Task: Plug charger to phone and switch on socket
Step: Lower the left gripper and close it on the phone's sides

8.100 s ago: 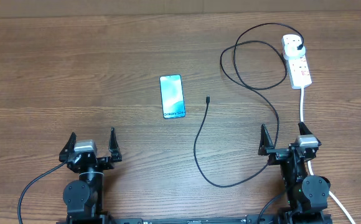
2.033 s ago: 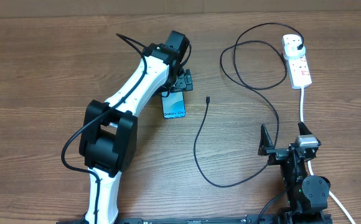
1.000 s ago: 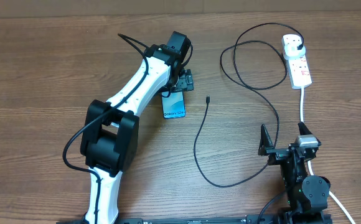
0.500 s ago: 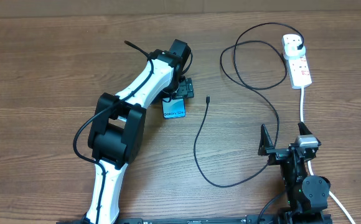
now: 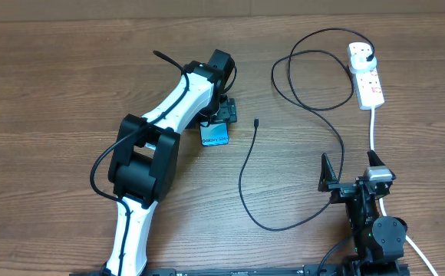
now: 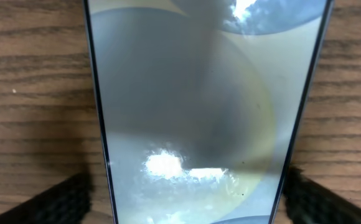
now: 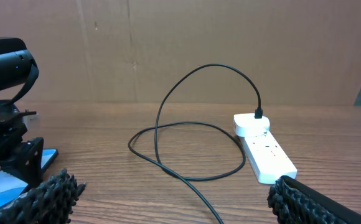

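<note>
1. At mid desk point(image 5: 54, 84), the left gripper point(image 5: 220, 116) straddles the phone point(image 5: 215, 136); I cannot tell whether it pinches.
2. Right gripper point(image 5: 349, 170): released, near edge.
3. Socket point(image 5: 366, 77): far right, lengthwise near-to-far.
4. Phone: same axis, text end nearest.
5. Charger point(image 5: 241, 178) tip points away, just beside it.

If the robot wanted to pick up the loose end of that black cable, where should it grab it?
Probably just behind the connector tip of the charger, coming straight down with a finger either side. It lies flat on the table, so only its thin sides offer a hold.
</note>
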{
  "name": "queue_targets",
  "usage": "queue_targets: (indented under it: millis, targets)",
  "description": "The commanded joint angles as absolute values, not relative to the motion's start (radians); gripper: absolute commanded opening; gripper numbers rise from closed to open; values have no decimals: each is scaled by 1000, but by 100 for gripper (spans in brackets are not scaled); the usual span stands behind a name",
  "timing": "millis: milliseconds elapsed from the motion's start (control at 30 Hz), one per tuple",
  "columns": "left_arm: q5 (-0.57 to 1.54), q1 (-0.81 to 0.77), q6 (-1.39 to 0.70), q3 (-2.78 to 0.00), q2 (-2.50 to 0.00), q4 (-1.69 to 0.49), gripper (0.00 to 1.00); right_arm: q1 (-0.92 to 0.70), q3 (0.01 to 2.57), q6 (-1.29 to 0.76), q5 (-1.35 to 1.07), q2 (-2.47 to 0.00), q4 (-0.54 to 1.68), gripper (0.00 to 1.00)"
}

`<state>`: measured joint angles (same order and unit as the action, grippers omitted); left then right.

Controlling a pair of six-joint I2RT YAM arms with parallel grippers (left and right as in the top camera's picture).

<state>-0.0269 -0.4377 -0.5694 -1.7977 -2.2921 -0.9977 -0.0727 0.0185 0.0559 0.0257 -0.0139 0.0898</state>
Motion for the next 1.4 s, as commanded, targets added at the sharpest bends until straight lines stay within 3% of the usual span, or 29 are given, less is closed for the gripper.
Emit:
queue_targets:
  millis: [0,267,433,800,867,1000,1067,1367]
  targets:
    - [-37,-432,-561,-1796,-2296,-998,87,-78,9,53,25,-3,84,100]
    - [-57,-432,-560,-1796,-2296,-1002,88,-78,9,53,25,-3,84,100]
    - [-68,-432,-545,-1796,-2301,-1010,95,-78,9,53,25,-3,84,100]
    - [-70,-432,-546,-1793,-2303,-1012,74,-78,9,52,25,-3,84,100]
    - [-70,-432,-545,-1793,-2303,-1008,77,-78,9,52,25,-3,84,100]
    - [-71,-432,-545,-1793,-2303,-997,95,-78,9,53,25,-3,84,100]
    - [-71,-431,-545,-1793,-2303,-994,100,-78,9,52,25,-3,84,100]
    - [-70,-430,-538,-1781,-2303,-992,100,-78,9,52,25,-3,84,100]
